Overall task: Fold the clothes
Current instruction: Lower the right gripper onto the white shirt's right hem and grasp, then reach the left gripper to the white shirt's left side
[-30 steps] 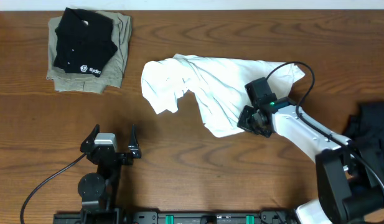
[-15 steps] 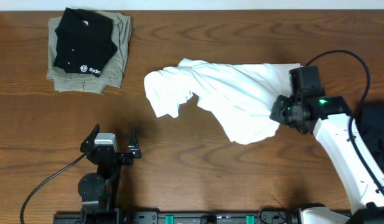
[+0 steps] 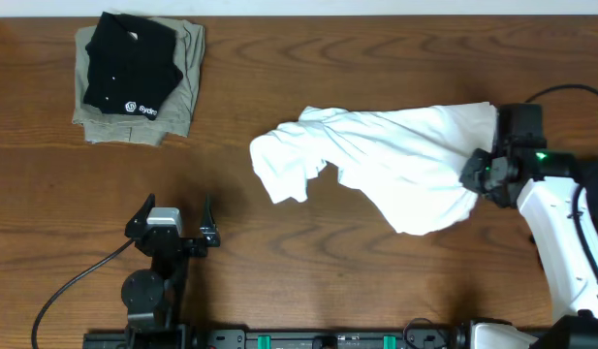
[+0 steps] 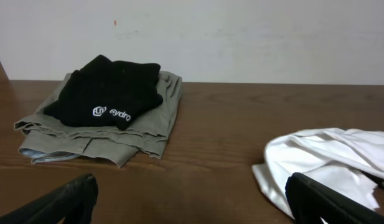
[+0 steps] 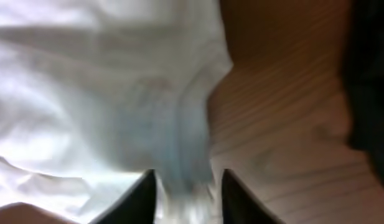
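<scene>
Overhead looks straight down, left wrist low and level; both see T-shirt [image 3: 395, 165].

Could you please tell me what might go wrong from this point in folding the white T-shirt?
The white T-shirt lies bunched and twisted; folding it as it lies would likely trap wrinkles.
Only its hem sits between the fingers of the right end effector, so it might slip out or snag.
The shirt lies across the middle, reaching right, close to a dark item, and away from the open left end effector, which may reach it poorly.
</scene>
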Controlling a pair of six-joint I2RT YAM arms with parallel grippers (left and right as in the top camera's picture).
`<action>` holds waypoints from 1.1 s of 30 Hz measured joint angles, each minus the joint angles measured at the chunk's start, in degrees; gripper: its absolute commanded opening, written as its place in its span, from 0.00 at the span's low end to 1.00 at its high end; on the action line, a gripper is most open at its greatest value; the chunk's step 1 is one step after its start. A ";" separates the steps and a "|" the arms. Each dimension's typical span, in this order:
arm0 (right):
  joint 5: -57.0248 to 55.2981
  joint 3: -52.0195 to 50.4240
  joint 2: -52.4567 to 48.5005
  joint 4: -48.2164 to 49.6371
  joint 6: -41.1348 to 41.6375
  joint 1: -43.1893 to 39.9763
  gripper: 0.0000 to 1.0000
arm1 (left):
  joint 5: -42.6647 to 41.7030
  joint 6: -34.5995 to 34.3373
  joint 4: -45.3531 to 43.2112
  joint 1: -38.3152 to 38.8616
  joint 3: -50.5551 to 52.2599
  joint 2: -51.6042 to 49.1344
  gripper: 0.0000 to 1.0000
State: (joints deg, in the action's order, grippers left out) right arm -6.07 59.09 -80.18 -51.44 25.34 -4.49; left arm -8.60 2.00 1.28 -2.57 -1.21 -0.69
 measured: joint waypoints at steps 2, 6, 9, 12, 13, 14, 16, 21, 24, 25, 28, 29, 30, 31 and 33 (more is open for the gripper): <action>-0.52 0.00 0.00 -0.13 -0.44 -1.03 0.43 | 0.00 0.00 0.00 0.00 0.00 0.00 0.98; -0.79 0.00 0.00 -0.96 -0.90 -2.10 0.49 | 0.00 0.00 0.00 0.00 0.00 -0.02 0.98; 3.91 0.00 0.02 -1.29 -2.60 -2.14 0.55 | 0.00 0.00 0.00 0.00 0.00 -0.02 0.98; 13.42 0.00 0.07 -2.71 -5.57 -1.88 0.60 | 0.00 -0.02 -0.02 0.00 0.00 0.00 0.98; 16.41 0.00 0.09 -3.80 -6.51 -1.55 0.62 | -0.02 -0.04 0.00 0.00 0.00 -0.02 0.98; 19.17 0.00 0.09 -5.01 -7.39 -0.92 0.63 | -0.15 -0.24 -0.02 0.00 0.00 0.00 0.98; 22.32 0.00 0.11 -7.04 -8.50 0.94 0.64 | -0.92 -1.95 -0.13 0.00 0.00 0.00 0.98; 26.21 0.00 0.11 -7.93 -7.48 6.43 0.69 | -6.23 -12.15 -1.25 0.00 0.00 -0.02 0.98; 27.02 0.00 0.11 -7.17 -6.95 9.53 0.71 | -11.21 -21.62 -1.62 0.00 0.00 0.00 0.98; 27.19 0.00 0.11 -6.71 -6.95 10.62 0.73 | -12.74 -24.98 -1.68 0.00 0.00 -0.02 0.98; 27.41 0.00 0.11 -5.20 -6.75 14.14 0.80 | -16.98 -32.15 -2.47 0.00 0.07 -0.02 0.98; 27.28 0.00 0.11 -4.57 -6.84 15.58 0.80 | -18.78 -33.55 -3.52 0.00 0.22 -0.02 0.98; 27.21 -0.02 0.11 -4.26 -6.80 16.63 0.83 | -20.98 -34.40 -5.42 0.00 0.39 -0.09 0.98; 26.88 0.00 0.11 -3.82 -6.75 17.90 0.84 | -22.75 -34.82 -7.13 0.00 0.44 -0.11 0.98; 25.97 -0.02 0.11 -2.91 -6.45 19.78 0.85 | -26.64 -34.99 -9.11 0.00 0.33 -0.11 0.98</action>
State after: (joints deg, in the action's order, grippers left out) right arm 19.90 59.07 -80.07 -54.35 18.90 15.29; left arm -35.24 -32.99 -7.84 -2.57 -0.89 -0.80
